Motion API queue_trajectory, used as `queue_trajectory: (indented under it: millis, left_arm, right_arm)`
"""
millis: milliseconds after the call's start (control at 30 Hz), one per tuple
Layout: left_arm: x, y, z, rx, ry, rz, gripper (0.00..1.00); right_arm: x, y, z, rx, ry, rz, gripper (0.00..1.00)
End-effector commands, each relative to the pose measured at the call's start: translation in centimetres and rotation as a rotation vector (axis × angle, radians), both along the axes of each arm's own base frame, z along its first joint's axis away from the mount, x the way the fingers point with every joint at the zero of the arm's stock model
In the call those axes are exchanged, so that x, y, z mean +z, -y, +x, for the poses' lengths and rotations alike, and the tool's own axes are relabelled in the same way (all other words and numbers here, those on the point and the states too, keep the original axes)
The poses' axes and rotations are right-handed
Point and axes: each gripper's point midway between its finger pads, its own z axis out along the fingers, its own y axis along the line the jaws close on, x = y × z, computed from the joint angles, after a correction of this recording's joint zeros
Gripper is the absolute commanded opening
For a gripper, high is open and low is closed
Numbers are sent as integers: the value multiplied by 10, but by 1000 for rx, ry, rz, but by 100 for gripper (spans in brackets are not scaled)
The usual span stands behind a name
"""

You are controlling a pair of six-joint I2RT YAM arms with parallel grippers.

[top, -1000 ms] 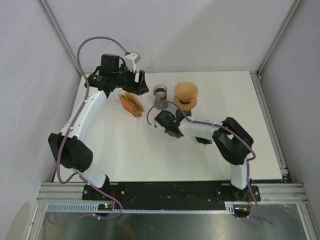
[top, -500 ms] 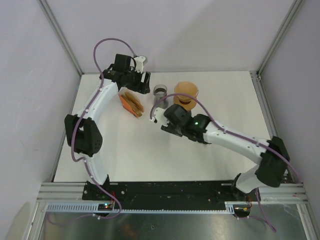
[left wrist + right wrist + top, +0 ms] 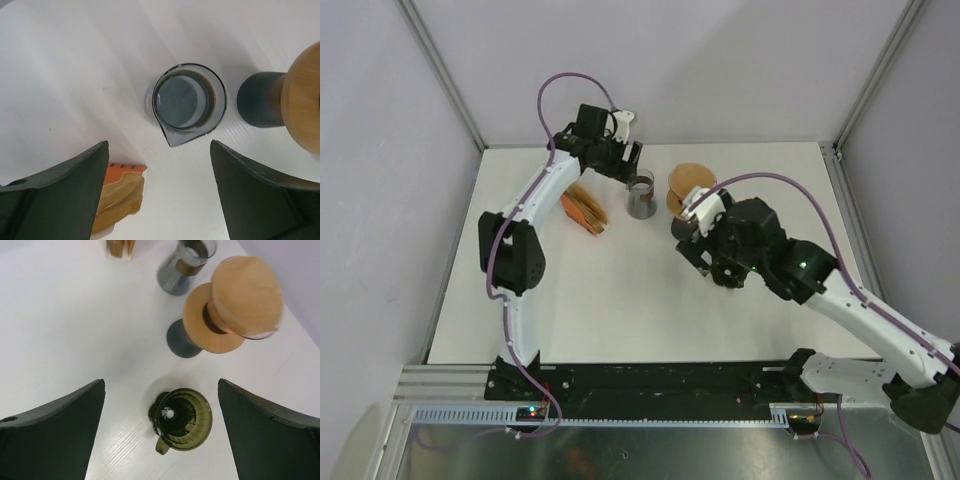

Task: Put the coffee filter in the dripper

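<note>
As far as could be judged, nothing of the task was done yet. The dripper sat on the table with bare ribs and no paper in it. The filters stood in their orange holder at about ten o'clock from the table's middle.

The left claw hung spread and empty over the glass jug, with the filters at its seven o'clock. The right claw, also spread and empty, hovered above the dripper, which lay at six o'clock of the wooden-topped stand. A filter had yet to be picked and seated.

From above, the right arm hid part of the dripper. The left wrist view cut off the filter stack, and what the stand's tan top was could not be told.
</note>
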Motion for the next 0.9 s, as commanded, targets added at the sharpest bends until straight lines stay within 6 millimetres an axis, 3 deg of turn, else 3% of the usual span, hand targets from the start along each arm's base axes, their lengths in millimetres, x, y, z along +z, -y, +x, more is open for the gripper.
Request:
queue_trajectory:
  millis: [0,167,267,733,867]
  left_arm:
    - [14,13,17,4,70,9,85]
    - [3,14,32,50,80,48,77]
    - [-2,13,40,67,89,67,68]
    - [-40,22,41,36,21,81,40]
    - [-43,24,38,34,11,75,20]
  right_arm:
    - [26,15,4,-61,38,134,99]
    - [26,30,2,-87,43,153,99]
    - [22,33,-1,-86,34,148,99]
    - [17,39,-2,-100,30,142,99]
    - [18,40,-2,-102,32,146,99]
